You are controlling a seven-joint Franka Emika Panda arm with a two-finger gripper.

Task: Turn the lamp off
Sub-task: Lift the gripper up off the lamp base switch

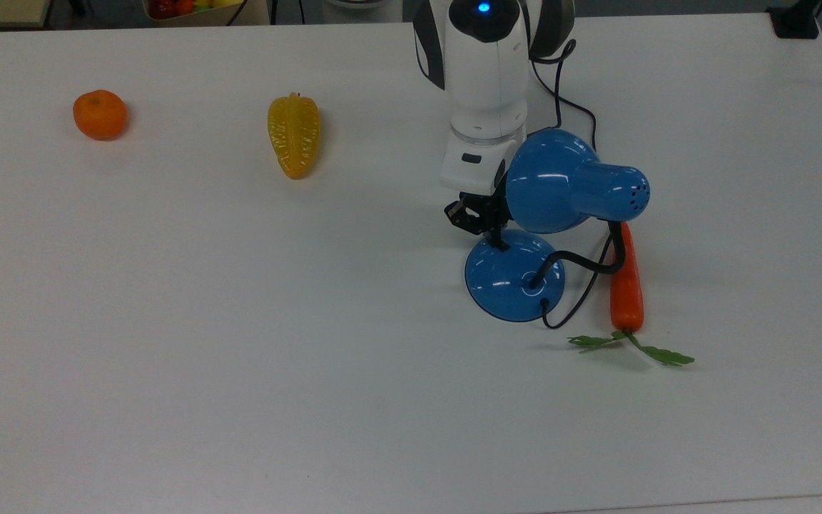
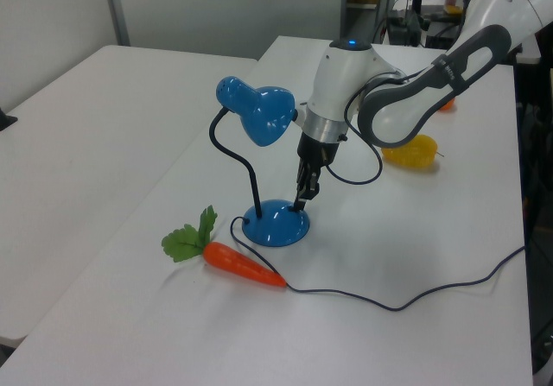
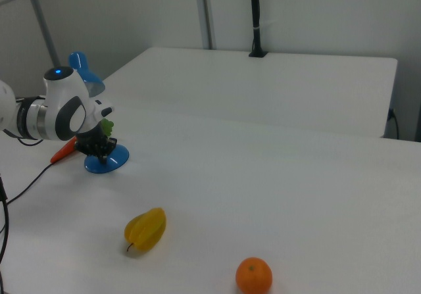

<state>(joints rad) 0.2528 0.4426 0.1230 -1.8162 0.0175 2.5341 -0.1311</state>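
Note:
The lamp is glossy blue, with a round domed base (image 1: 507, 282), a black bendy neck and a bell-shaped shade (image 1: 561, 182). It stands right of centre on the white table in the top view. My gripper (image 1: 498, 241) points down with its fingers together, their tips at the rear edge of the base, beneath the shade. In the left view the gripper (image 2: 300, 203) touches the top of the lamp base (image 2: 275, 225) on its right side, beside the lamp shade (image 2: 259, 114). The switch is hidden under the fingertips. In the right view the lamp base (image 3: 105, 160) sits below my arm.
An orange carrot (image 1: 626, 282) with green leaves lies just right of the lamp in the top view. The black cord (image 2: 406, 300) trails over the table in the left view. A yellow starfruit (image 1: 294, 135) and an orange (image 1: 99, 114) lie far to the top view's left.

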